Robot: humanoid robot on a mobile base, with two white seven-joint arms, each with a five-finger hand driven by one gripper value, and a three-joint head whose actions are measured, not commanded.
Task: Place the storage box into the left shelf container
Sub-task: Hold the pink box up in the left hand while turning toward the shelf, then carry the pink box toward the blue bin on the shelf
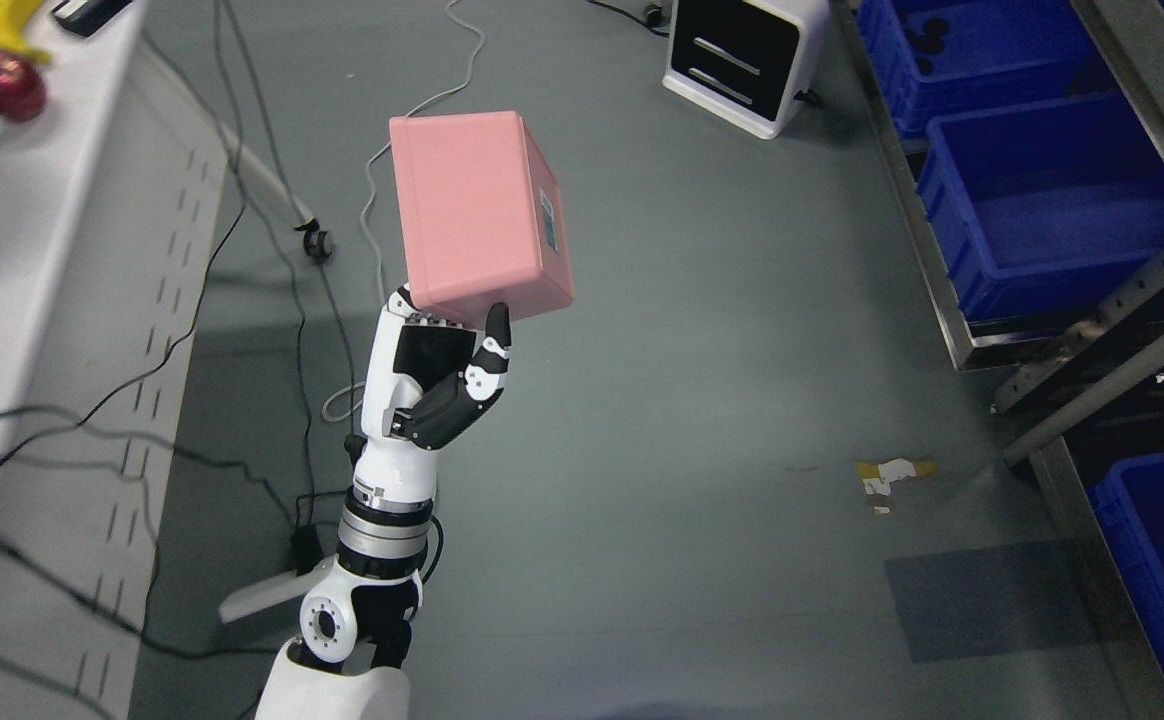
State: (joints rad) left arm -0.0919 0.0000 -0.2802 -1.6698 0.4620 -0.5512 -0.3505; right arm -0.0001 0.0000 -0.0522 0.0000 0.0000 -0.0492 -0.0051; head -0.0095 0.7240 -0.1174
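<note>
A pink storage box (477, 210) is held up in the air over the grey floor, left of the middle of the head view. My left hand (452, 345) grips its lower edge, the thumb (495, 335) pressed on the near face and the fingers hidden behind the box. The arm comes up from the bottom left. A metal shelf (1102, 340) with blue containers (1052, 200) stands along the right edge. My right arm does not show.
A white table (52, 300) with a red apple (5, 85) and a banana (10, 25) fills the left side, with cables hanging off it. A white machine (742, 55) stands on the floor at the top. Cables trail over the floor (702, 400).
</note>
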